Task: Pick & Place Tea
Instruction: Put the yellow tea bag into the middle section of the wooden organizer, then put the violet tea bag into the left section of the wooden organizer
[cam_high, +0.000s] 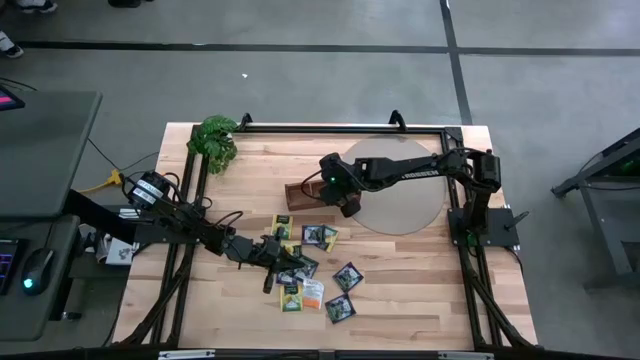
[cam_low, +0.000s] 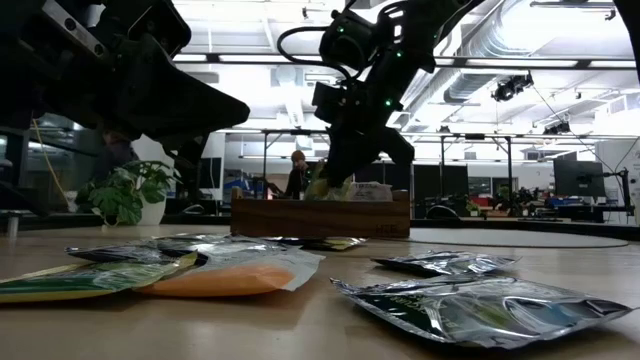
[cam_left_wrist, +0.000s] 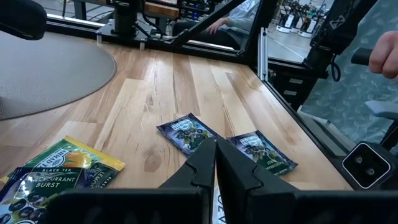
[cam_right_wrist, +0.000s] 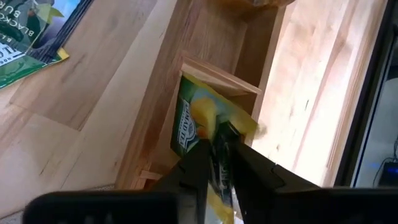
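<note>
Plant (cam_high: 216, 140) sits at the table's (cam_high: 400, 300) far left corner. Left arm reaches in from the left edge; left gripper (cam_high: 268, 253) is low over the left part of the sachet pile, fingers (cam_left_wrist: 233, 168) pressed together, nothing between them. Cannot tell if the tips touch a sachet.

Loose sachets (cam_high: 312, 272) lie scattered mid-table on the near side: yellow-green ones (cam_high: 283, 227) at the pile's far left, an orange-white one (cam_high: 313, 293) near the front, dark ones (cam_high: 347, 276) toward the right. Left wrist view shows two dark sachets (cam_left_wrist: 189, 131) flat on the wood just past the fingertips and a yellow-green one (cam_left_wrist: 69, 163) off to the side.

Tray (cam_high: 303, 193) is just beyond the pile, beside the grey round mat (cam_high: 405, 185). Right gripper (cam_high: 346, 205) hangs over the tray's right end. Its fingers (cam_right_wrist: 200, 157) stand narrowly apart with a yellow-green sachet (cam_right_wrist: 202, 121) between them, upright, its lower part down in a tray compartment (cam_right_wrist: 214, 50). Cannot tell whether the fingers press on it or have let go. Low view: sachet tops show above the tray wall (cam_low: 320, 215).

Right arm comes across from the right edge, over the mat.
</note>
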